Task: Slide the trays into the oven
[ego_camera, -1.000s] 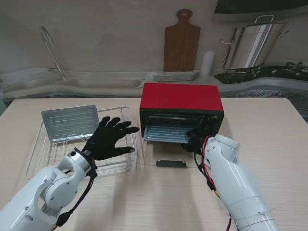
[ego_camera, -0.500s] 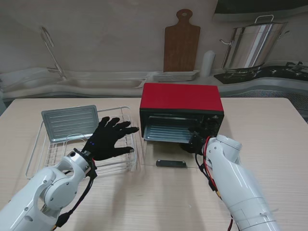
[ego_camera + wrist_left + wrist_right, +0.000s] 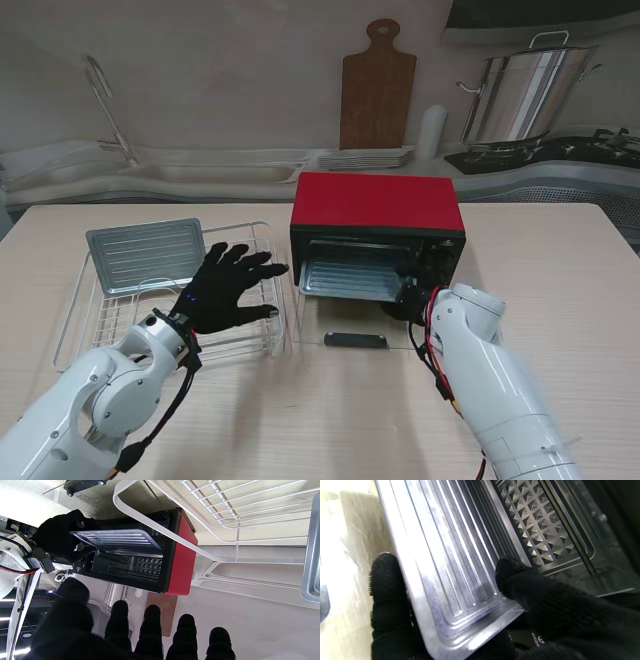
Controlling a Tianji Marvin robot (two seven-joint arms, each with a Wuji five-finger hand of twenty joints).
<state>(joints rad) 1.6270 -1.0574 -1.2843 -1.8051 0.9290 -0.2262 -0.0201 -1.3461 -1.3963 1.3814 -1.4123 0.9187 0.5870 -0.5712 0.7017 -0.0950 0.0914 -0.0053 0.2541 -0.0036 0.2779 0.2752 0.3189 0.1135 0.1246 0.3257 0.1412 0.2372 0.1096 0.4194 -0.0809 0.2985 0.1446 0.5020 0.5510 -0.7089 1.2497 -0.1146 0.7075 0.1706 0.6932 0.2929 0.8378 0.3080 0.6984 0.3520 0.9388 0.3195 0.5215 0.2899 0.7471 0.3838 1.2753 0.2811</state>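
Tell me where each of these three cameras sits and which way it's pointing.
Stand view: above the shoulders, looking down at the table; shows both arms, the open left hand over the rack, the right hand at the oven.
Left wrist view: along the left fingers, toward the oven's open front.
Right wrist view: along the right fingers, which pinch a tray at the oven mouth.
Shared: all three show that tray and the oven.
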